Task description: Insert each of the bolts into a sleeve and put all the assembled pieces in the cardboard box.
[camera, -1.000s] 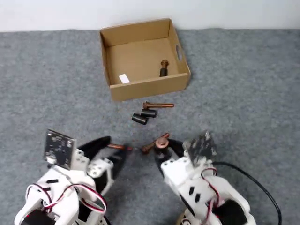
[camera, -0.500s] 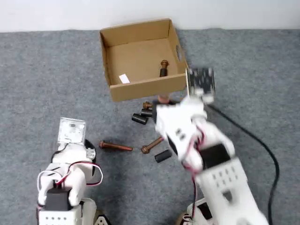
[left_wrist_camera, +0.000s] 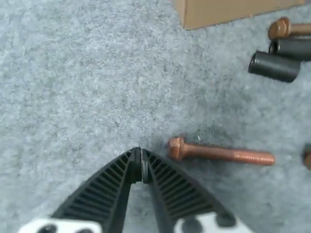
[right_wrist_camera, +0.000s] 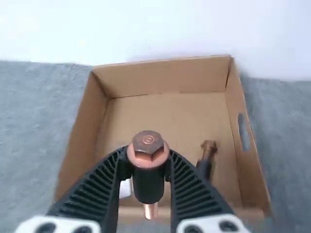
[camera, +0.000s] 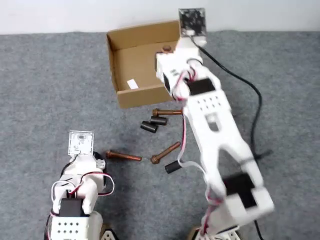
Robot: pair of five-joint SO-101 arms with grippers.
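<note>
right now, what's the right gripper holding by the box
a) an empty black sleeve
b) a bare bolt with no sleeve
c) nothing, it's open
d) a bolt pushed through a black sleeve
d: in the right wrist view the right gripper is shut on a black sleeve, with the bolt head on top and its tip poking out below, in front of the cardboard box.

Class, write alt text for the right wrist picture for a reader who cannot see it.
A black claw grips a copper bolt fitted in a black sleeve, head up, with an open cardboard box beyond it. The box sits on grey carpet and holds a second sleeved bolt.
</note>
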